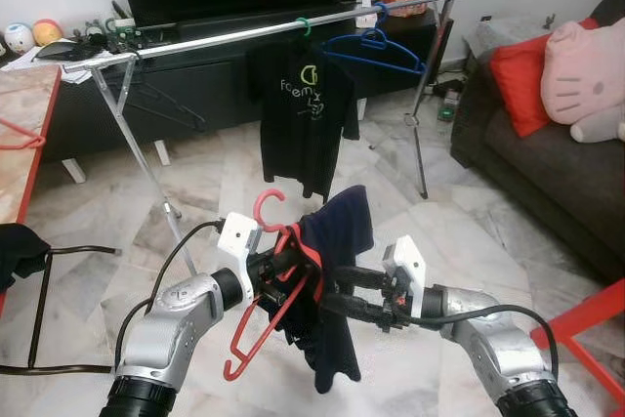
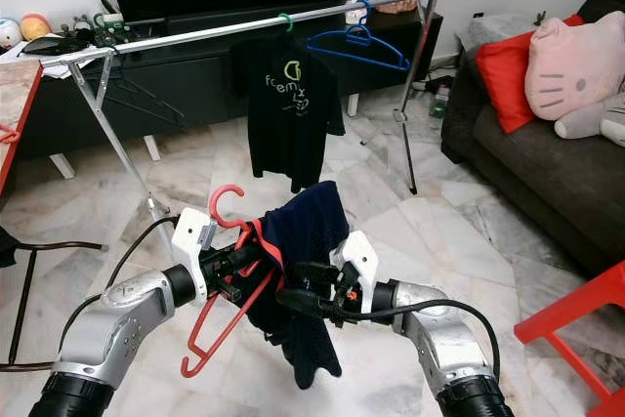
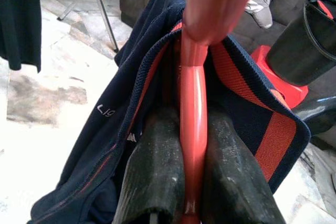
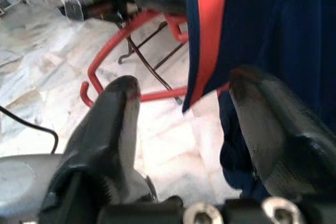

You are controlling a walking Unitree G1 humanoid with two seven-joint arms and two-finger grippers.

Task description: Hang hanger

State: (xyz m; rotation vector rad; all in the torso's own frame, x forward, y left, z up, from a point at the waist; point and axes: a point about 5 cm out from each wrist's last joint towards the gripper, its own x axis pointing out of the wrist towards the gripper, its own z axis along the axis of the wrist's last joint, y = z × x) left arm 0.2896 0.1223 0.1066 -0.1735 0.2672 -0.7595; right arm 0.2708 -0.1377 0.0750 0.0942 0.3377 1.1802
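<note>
My left gripper (image 1: 283, 266) is shut on the neck of a red hanger (image 3: 193, 103), which is tilted with its hook pointing up. A navy garment with red trim (image 1: 337, 231) is draped over the hanger and hangs down between my arms. My right gripper (image 1: 337, 292) is open beside it, and the garment's trimmed edge (image 4: 207, 35) dangles between its fingers. Ahead stands a silver clothes rail (image 1: 264, 31). It carries a black T-shirt (image 1: 303, 114) on a green hanger and a bare blue hanger (image 1: 376, 51).
The rack's splayed legs (image 1: 146, 163) stand on the marble floor. A dark sofa (image 1: 547, 163) with a red cushion (image 1: 522, 85) and a pink plush (image 1: 586, 70) is on the right. A red frame (image 1: 586, 324) is at the lower right, a table (image 1: 20, 124) on the left.
</note>
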